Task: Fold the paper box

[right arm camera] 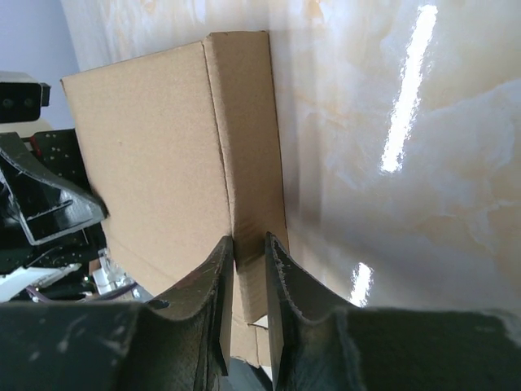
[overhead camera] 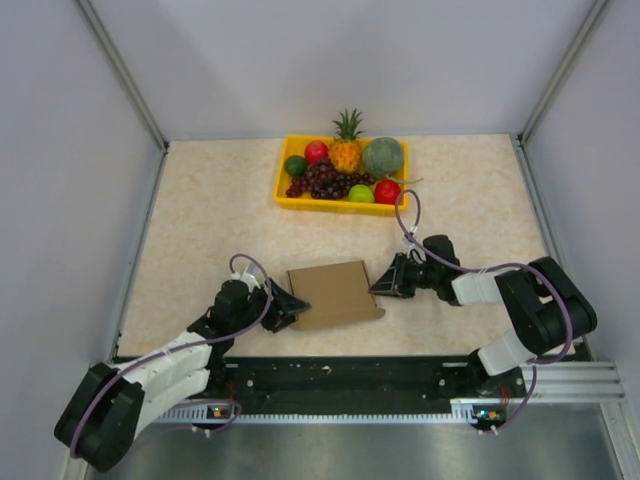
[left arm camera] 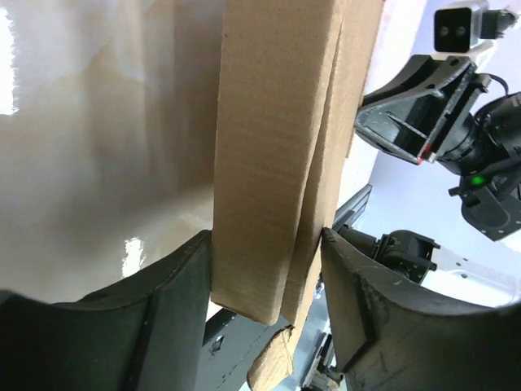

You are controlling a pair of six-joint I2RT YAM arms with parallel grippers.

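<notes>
Top external view: the left claw grasps the paper box at its left end; the right claw touches its right wall. A fruit tray sits beyond the box.

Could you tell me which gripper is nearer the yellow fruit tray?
Right. The right gripper touches the right edge of the paper box, closer to the yellow fruit tray; the left gripper, at the left edge, sits farther away.

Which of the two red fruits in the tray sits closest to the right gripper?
The red fruit at the yellow tray's near right corner, closest to the right gripper; the other red fruit lies at the back left beside the pineapple.
</notes>
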